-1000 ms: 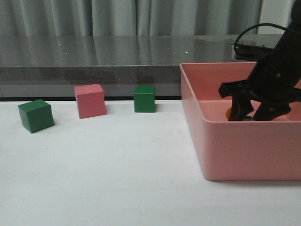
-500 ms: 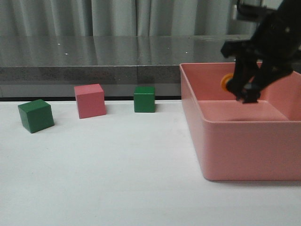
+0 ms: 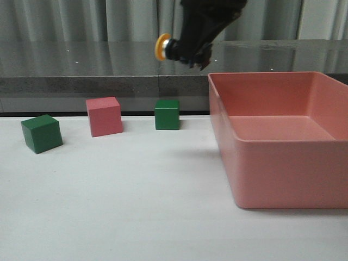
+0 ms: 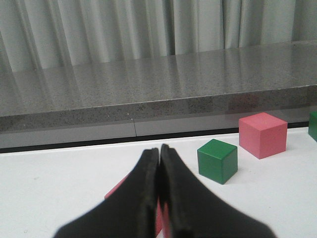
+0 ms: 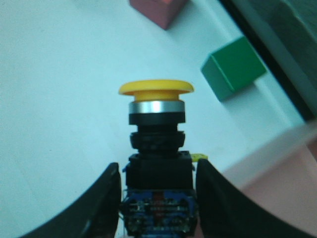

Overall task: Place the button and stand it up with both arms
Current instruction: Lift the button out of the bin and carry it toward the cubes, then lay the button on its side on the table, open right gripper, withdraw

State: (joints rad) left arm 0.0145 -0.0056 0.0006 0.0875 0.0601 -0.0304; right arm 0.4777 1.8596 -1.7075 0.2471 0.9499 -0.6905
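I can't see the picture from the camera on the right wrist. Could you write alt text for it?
Seen from the wrist, the right gripper clamps the black body of a push-button, its yellow cap pointing away over a white table. Beyond lie a green cube and a pink cube.

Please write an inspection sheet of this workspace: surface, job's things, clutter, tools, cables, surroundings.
Surface: white table, no marks seen.
Job's things: button in the air, clear of the pink bin, yellow cap pointing sideways in the front view.
Clutter: two green cubes and two pink cubes on the table.
Tools: right tool shut on the button; left tool shut, empty.
Cables: nothing seen.
Surroundings: grey stone ledge, grey curtain behind.
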